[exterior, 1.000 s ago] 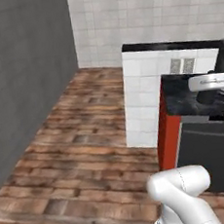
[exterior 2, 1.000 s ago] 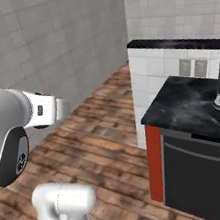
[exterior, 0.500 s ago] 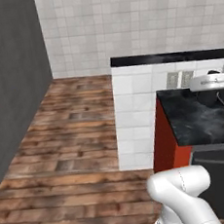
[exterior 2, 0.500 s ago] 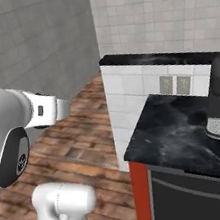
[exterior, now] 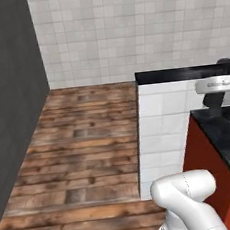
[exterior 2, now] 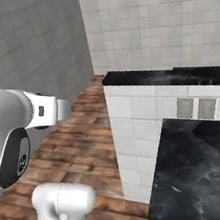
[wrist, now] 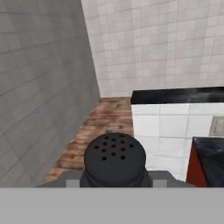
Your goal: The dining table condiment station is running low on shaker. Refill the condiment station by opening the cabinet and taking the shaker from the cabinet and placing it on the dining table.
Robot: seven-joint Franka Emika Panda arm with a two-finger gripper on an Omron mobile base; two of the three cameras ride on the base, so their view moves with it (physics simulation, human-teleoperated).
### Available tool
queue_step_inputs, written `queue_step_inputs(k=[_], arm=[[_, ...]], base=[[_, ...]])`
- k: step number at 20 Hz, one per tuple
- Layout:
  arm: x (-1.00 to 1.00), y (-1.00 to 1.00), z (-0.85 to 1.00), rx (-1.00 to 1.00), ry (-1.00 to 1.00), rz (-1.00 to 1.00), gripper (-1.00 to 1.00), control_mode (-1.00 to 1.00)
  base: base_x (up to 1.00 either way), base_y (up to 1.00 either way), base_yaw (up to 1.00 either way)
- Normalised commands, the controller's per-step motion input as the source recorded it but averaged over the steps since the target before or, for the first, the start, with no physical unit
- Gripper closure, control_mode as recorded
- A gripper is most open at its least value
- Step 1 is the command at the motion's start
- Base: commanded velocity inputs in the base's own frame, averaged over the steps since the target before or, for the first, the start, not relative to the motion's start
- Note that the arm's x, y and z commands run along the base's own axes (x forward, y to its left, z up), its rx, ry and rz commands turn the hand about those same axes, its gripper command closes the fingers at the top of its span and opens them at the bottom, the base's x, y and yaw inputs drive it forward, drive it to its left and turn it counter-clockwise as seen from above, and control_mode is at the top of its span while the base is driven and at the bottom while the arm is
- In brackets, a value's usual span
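One black shaker (wrist: 114,160) sits clamped in the end effector (wrist: 116,183), its perforated top facing the camera.

In the hand view only the perforated black top of the shaker (wrist: 114,158) shows; the claw's fingertips show on either side of it, but its body is hidden behind it and the bottom band, so the grip probably cannot be judged. The black marble worktop (exterior 2: 203,167) runs off the right base view's right and bottom edges.
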Motion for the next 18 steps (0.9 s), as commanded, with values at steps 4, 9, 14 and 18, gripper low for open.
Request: queue_step_inputs(k=[4, 9, 14, 18], arm=[[0.0, 0.0, 0.0, 0.0, 0.0, 0.0, 1.0, 1.0], [0.0, 0.0, 0.0, 0.0, 0.0, 0.0, 1.0, 1.0], [0.0, 0.0, 0.0, 0.0, 0.0, 0.0, 1.0, 1.0], [0.0, 0.0, 0.0, 0.0, 0.0, 0.0, 1.0, 1.0]], base=[[0.94, 0.83, 0.0], [0.87, 0.81, 0.01], [0.8, 0.39, -0.13], [0.75, 0.13, -0.35]])
